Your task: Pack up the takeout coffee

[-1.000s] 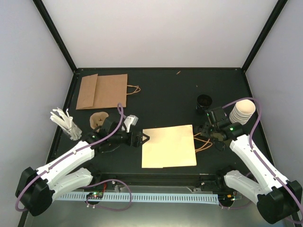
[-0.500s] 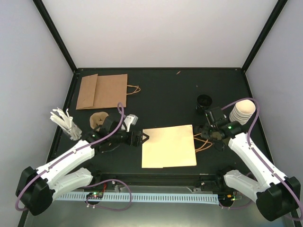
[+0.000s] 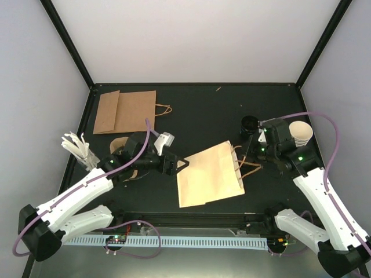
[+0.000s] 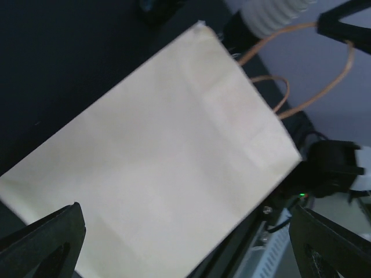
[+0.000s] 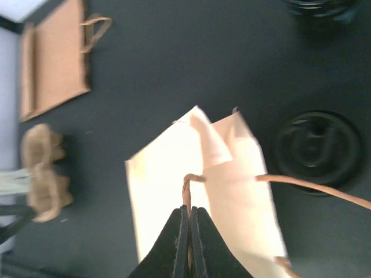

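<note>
Right wrist view alone shows right tool [image 5: 189,215] pressed together, pinching thin tan loop handle [image 5: 187,188] of cream paper bag [image 3: 208,174]; round black plastic lid [image 5: 316,149] just beside bag mouth. Top view: left tool [image 3: 175,167] spread at bag's left edge; bag skewed on dark table [image 3: 203,110]. Paper cups [image 3: 301,132], cream, tapered, stacked, right of frame, outside bag.

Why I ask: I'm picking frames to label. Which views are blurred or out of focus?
Top external: sharp, evenly lit, cream bag crisp. Left wrist: bag soft, left fingers dark, defocused at bottom corners. Right wrist: black lid and brown bag smeared; only the right fingers, shut on the handle, fairly sharp.
</note>
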Motion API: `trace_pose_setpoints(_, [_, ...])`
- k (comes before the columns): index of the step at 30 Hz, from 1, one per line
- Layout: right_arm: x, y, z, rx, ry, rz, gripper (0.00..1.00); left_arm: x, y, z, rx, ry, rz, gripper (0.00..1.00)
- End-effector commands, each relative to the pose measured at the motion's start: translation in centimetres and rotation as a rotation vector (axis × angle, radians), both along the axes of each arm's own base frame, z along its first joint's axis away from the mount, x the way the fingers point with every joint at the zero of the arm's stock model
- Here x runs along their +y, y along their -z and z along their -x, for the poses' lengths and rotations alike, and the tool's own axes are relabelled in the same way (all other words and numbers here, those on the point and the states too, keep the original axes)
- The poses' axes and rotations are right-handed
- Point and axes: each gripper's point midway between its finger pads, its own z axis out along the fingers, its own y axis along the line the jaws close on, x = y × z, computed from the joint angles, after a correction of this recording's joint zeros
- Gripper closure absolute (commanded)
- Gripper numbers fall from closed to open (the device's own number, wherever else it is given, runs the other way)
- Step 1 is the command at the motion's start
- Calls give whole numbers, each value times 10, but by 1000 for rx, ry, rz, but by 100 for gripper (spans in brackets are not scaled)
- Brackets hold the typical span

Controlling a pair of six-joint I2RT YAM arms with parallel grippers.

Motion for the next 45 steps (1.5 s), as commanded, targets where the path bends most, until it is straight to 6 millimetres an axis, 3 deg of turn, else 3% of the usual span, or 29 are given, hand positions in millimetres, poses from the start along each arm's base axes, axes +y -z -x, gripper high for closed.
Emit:
trace_pose_setpoints(1, [42,-45,6,-59,-105,-208,99,-23,-56,14,-49,86,105,2])
trace_pose_setpoints(6, [69,-84,3,-134,-139,-303,99,-47,-98,23,-105,153,157,5])
trace_pose_setpoints(10, [86,-103,1,-169,-168,-346,99,-63,-118,25,-140,177,173,8])
trace_pose_setpoints(22, [111,-138,-3,-232,-205,-460,99,-104,-124,24,-194,184,167,22])
trace_pose_setpoints(34, [121,-144,4,-223,-236,-504,99,-122,-139,8,-265,154,187,38])
trace_pose_setpoints(40, [128,-145,7,-213,-254,-530,99,-130,-143,2,-274,154,185,42])
trace_pose_setpoints(43, [132,-145,9,-210,-262,-535,99,-136,-138,-1,-264,157,175,54])
trace_pose_setpoints(45, [132,-144,9,-209,-260,-531,99,-137,-138,-2,-264,154,171,75])
